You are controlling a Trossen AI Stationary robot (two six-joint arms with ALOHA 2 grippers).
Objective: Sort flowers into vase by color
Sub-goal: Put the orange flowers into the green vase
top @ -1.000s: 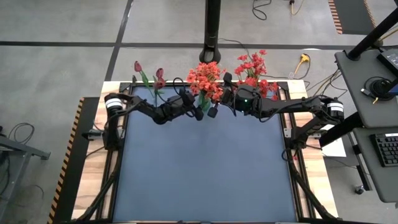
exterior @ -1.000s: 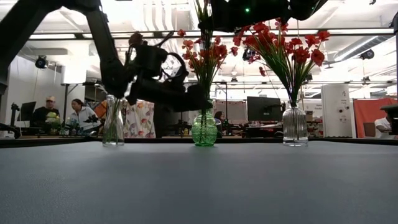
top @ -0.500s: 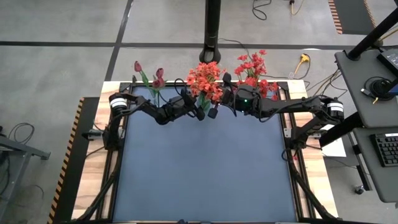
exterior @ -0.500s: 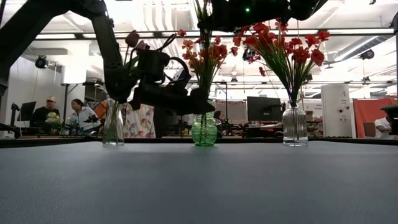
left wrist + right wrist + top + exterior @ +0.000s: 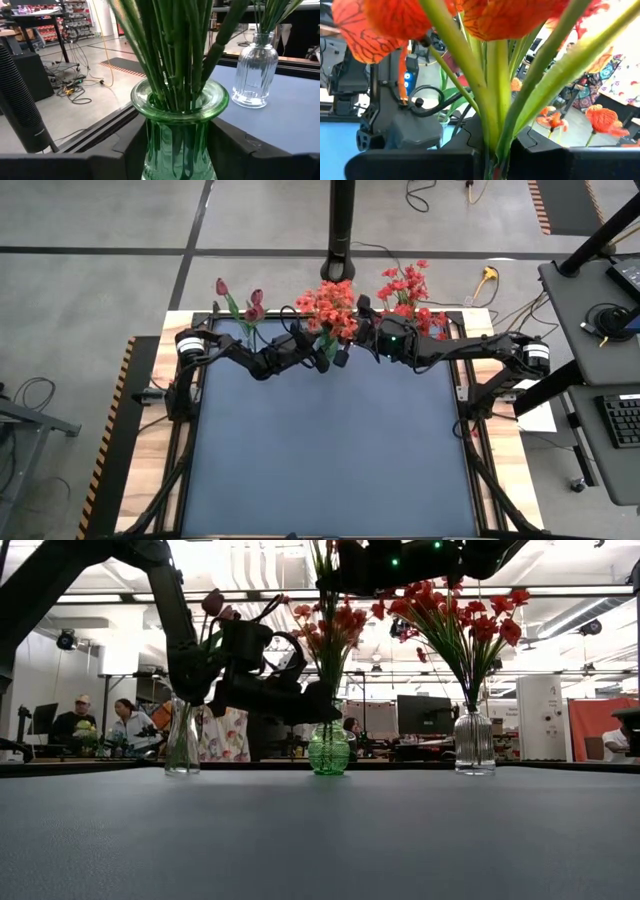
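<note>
Three vases stand along the table's far edge. A clear one (image 5: 181, 740) on the left holds maroon tulips (image 5: 238, 295), a green one (image 5: 328, 748) stands in the middle, and a clear one (image 5: 474, 743) on the right holds red flowers (image 5: 462, 615). Orange-red flowers (image 5: 328, 308) stand with their stems in the green vase (image 5: 180, 145). My left gripper (image 5: 322, 712) reaches level to this vase and is shut on it. My right gripper (image 5: 338, 565) hangs high above the vase, shut on a bunch of the orange-red flowers' stems (image 5: 492, 125). My left gripper has the green vase between its two fingers (image 5: 131, 147), on the narrow part just under the flared rim (image 5: 150, 125). The fingers come level from the table's left-near side. The vase stands upright with its base on the table. My right gripper pinches several green stems together (image 5: 494, 150) between its two fingers, a little below the orange blooms (image 5: 385, 25). The fingers come about level from the table's right and lie across the stems. The stems stand nearly upright and run down toward the green vase's mouth.
The mat's whole near part (image 5: 330, 450) lies bare in front of the vases. A black post (image 5: 342, 230) rises behind the table's far edge. People sit at desks (image 5: 100, 725) in the room beyond.
My left gripper has sunk slightly beside the green vase, and its fingers have drawn in against the glass. The orange-red blooms above the vase have bunched and shifted slightly toward the table's left. My right gripper has stayed shut on the stems.
</note>
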